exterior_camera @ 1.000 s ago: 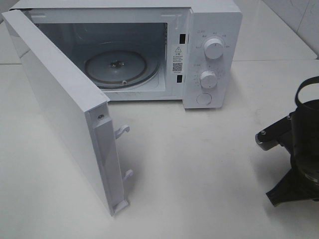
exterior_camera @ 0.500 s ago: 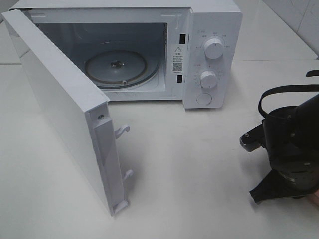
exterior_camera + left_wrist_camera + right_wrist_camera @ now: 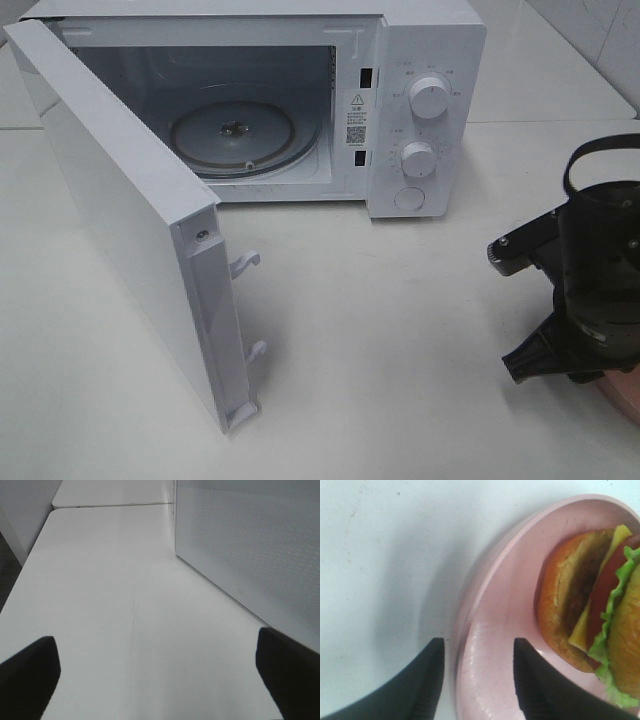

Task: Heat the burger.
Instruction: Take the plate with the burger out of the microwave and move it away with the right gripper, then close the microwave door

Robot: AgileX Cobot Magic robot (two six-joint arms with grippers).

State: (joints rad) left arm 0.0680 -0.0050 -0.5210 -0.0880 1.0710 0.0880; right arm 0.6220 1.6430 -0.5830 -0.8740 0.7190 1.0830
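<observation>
One burger (image 3: 592,600) on one pink plate (image 3: 500,615); one open microwave (image 3: 300,110).

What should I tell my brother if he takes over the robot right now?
Right gripper: open, fingers straddling the rim of the pink plate, one inside and one outside; not closed on it yet.
Left gripper: open, holding nothing, beside the microwave door.
The burger sits on the plate at the table's right edge.
Done: microwave is open, its turntable bare.
Left: grip the plate, put it inside, shut the door, start heating.
</observation>
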